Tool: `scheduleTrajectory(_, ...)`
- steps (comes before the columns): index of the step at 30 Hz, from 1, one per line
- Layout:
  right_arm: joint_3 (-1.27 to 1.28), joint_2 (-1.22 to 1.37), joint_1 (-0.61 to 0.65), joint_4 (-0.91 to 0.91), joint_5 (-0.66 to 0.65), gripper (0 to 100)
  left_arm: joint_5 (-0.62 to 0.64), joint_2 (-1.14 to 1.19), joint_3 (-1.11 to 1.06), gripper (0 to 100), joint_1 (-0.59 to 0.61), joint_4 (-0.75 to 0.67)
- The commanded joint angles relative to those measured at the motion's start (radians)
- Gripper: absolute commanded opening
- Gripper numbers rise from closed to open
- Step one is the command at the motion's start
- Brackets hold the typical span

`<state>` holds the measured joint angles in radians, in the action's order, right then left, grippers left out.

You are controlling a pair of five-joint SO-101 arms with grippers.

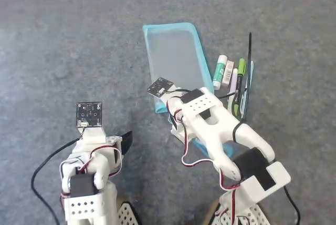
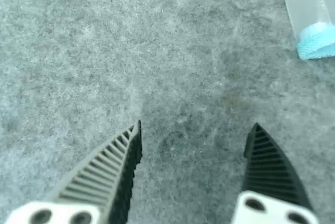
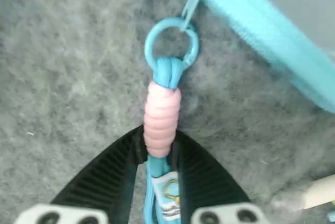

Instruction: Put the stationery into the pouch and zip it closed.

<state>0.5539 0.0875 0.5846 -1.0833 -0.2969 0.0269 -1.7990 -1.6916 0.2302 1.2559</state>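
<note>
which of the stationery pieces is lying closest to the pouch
The white and green tube, right beside the long edge of the pouch. The pinkish stick, green pen and light blue pen all lie farther out from it.

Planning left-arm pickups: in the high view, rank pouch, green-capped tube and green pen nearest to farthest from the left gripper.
1. pouch, mid-table, closest to left gripper
2. green-capped tube, beside pouch's right edge
3. green pen, farther right

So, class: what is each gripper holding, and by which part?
Right gripper grips the zip pull by its pink wrap. Left gripper holds nothing.
</note>
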Motion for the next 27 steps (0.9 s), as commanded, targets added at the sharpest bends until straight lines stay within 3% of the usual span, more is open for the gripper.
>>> scheduleTrajectory(1,-0.020,-0.028,0.015,-0.008,0.032,0.6,-0.009,-0.017,0.008,30,-0.003,0.005)
scheduleTrajectory(9,-0.147,-0.191,0.018,-0.170,0.031,0.7,-0.009,-0.017,0.008,30,-0.003,0.005)
scheduleTrajectory(27,-0.161,-0.530,0.018,-0.214,0.026,0.6,-0.009,-0.017,0.008,30,-0.008,0.005)
